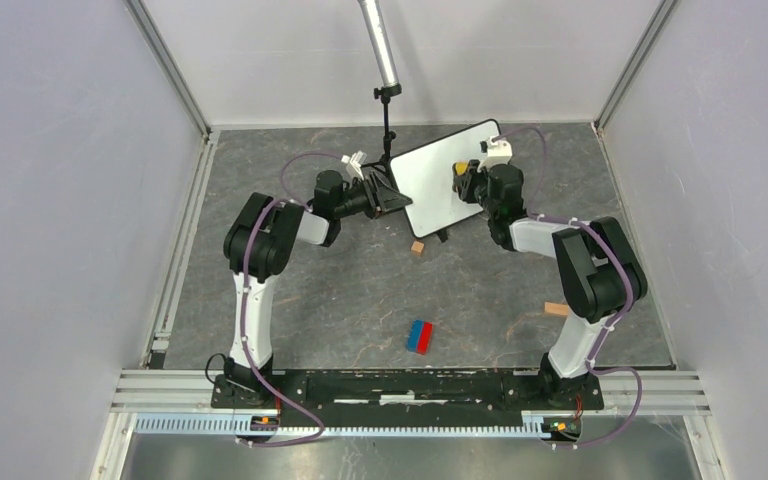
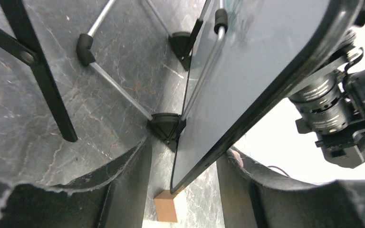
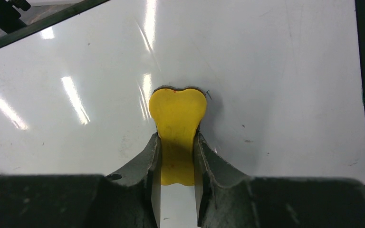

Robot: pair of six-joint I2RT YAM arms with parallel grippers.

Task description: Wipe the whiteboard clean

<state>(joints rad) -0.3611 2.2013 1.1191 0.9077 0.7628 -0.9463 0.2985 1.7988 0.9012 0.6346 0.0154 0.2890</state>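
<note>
The whiteboard [image 1: 430, 185] stands tilted at the back middle of the table. Its face [image 3: 275, 71] is white with only faint specks and no handwriting that I can see. My right gripper [image 1: 463, 182] is shut on a yellow eraser [image 3: 177, 114] and holds its end against the board's face; in the right wrist view the gripper [image 3: 177, 140] sits below the board's middle. My left gripper [image 1: 390, 196] is at the board's left edge. In the left wrist view the gripper [image 2: 187, 147] has the board's black-framed edge [image 2: 256, 61] and a foot between its fingers.
A black tripod [image 1: 388, 110] stands just behind the board; its leg [image 2: 47, 85] is near my left gripper. A small wooden block [image 1: 417, 247] lies by the board's lower corner, another [image 1: 556, 309] near my right arm. A red-and-blue block [image 1: 420, 336] lies in front.
</note>
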